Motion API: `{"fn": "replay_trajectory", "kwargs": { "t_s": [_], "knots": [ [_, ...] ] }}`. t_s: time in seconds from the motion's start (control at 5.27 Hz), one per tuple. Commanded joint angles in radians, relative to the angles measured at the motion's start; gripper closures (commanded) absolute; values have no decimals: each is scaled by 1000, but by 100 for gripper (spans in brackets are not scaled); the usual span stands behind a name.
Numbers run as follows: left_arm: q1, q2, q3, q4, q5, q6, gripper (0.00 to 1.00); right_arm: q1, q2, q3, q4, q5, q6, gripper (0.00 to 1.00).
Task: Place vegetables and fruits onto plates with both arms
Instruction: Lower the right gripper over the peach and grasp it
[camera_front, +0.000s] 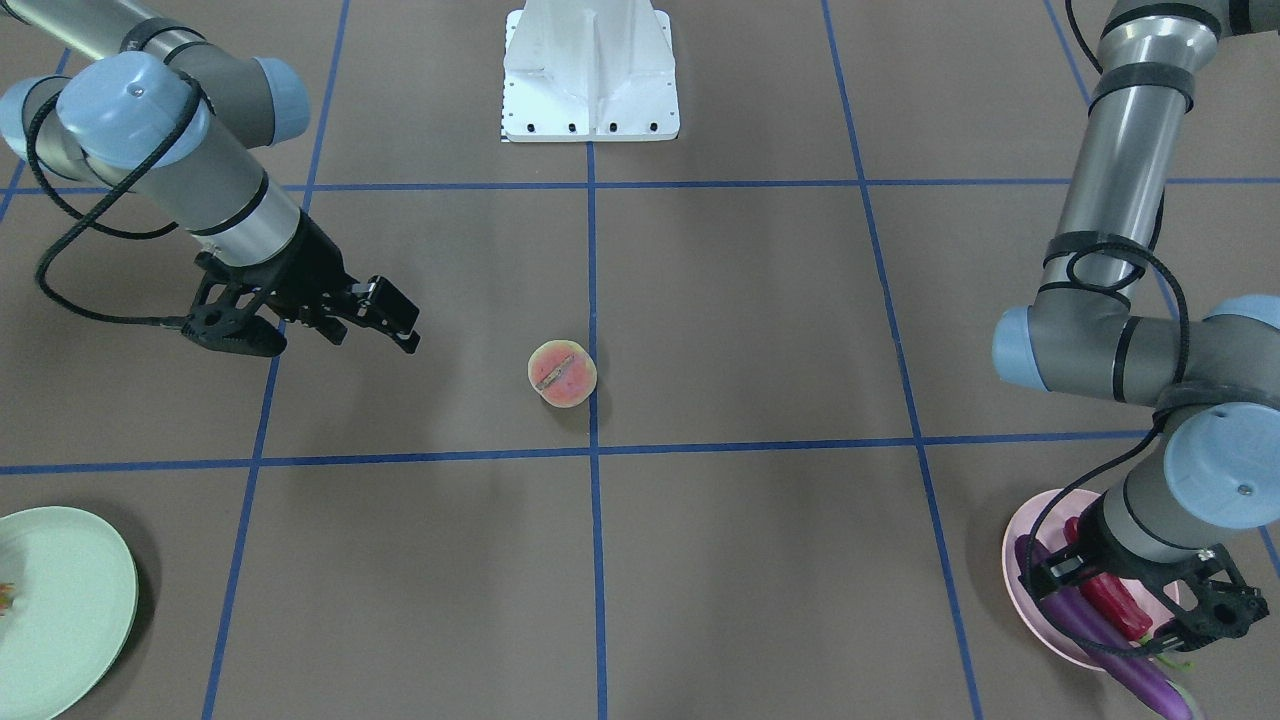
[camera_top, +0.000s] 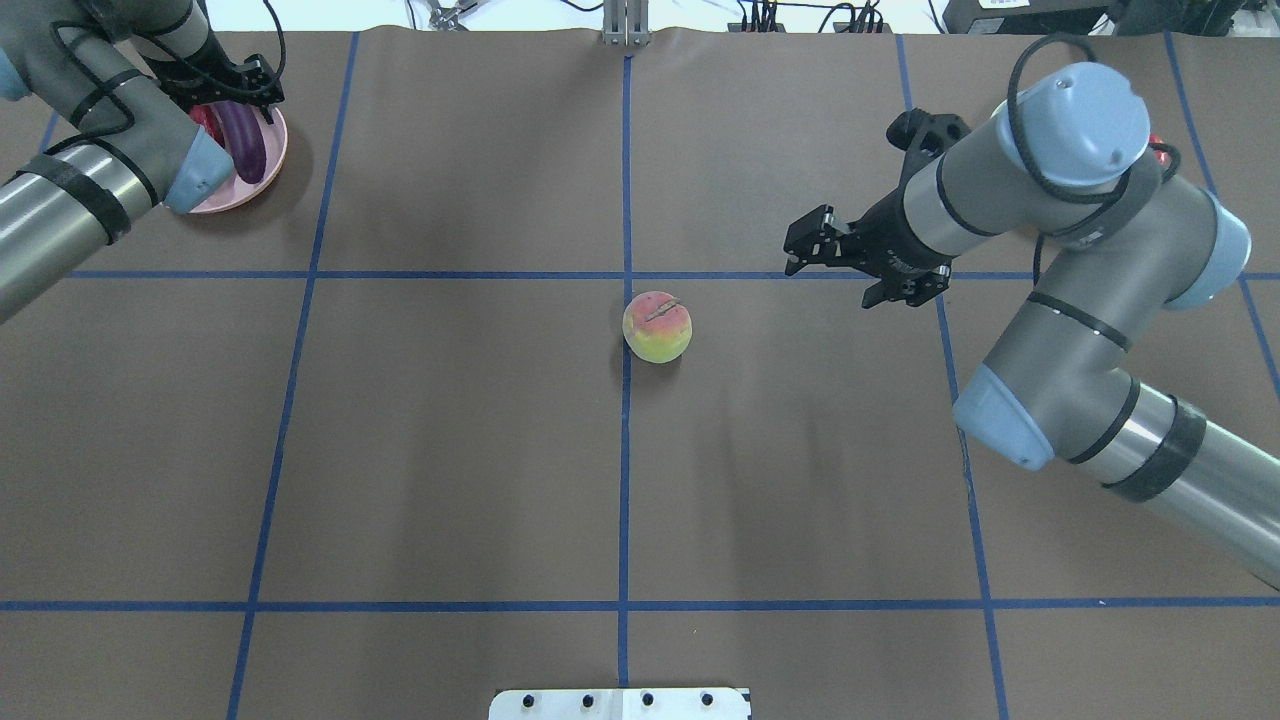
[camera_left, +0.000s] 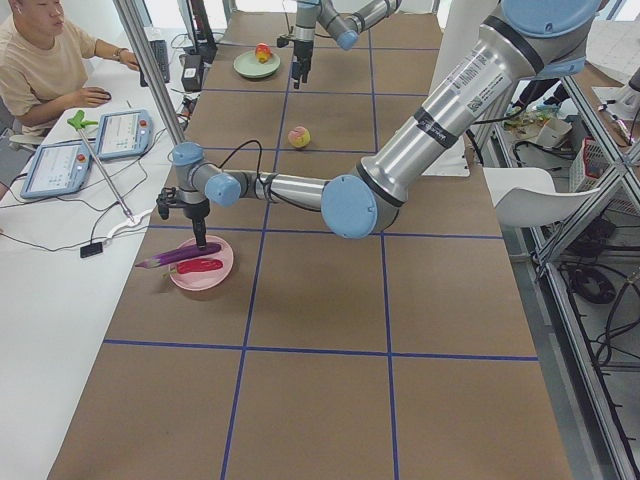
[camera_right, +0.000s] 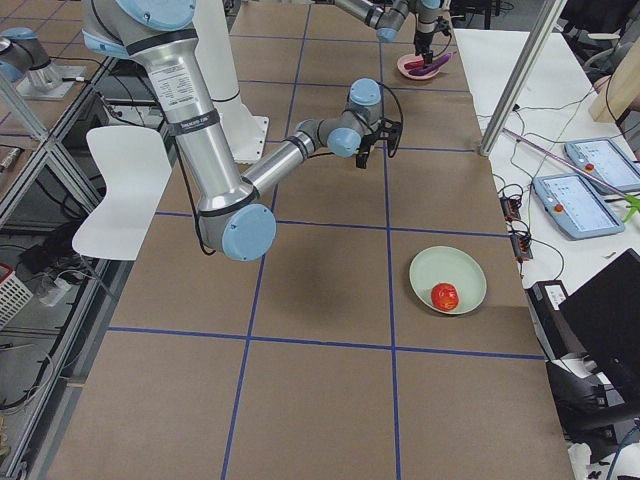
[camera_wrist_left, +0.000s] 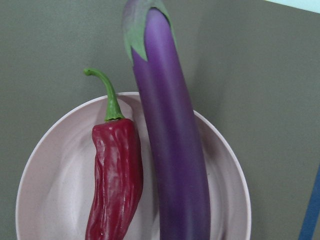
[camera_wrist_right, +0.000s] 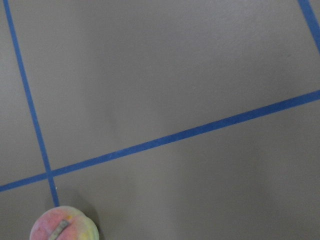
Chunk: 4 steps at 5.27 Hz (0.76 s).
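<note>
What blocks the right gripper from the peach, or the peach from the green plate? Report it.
Nothing visible does. Only bare table lies between the right gripper and the peach, and between the peach and the green plate. A pomegranate already sits on that plate, leaving room beside it.

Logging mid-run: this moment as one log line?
pink plate: eggplant, chili pepper | green plate: pomegranate | peach: on table | right hand: open, near peach | left hand: over pink plate
</note>
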<state>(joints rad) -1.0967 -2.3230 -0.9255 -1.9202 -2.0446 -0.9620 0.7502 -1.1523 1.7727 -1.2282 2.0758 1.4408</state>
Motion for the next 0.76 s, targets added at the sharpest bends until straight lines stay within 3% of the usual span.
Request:
{"fn": "replay_trajectory", "kwargs": {
  "t_s": [0.0,0.19,0.57],
  "knots": [
    [0,72,-149,0,-17,-1,0,-112,66,7,-87,-112,71,0],
    [0,92,-182,1,-34,-10,0,-150,141,-15,-140,-179,163,0],
    [0,102,-219,9,-31,-17,0,-160,279,-173,-132,-253,386,1]
  ]
}}
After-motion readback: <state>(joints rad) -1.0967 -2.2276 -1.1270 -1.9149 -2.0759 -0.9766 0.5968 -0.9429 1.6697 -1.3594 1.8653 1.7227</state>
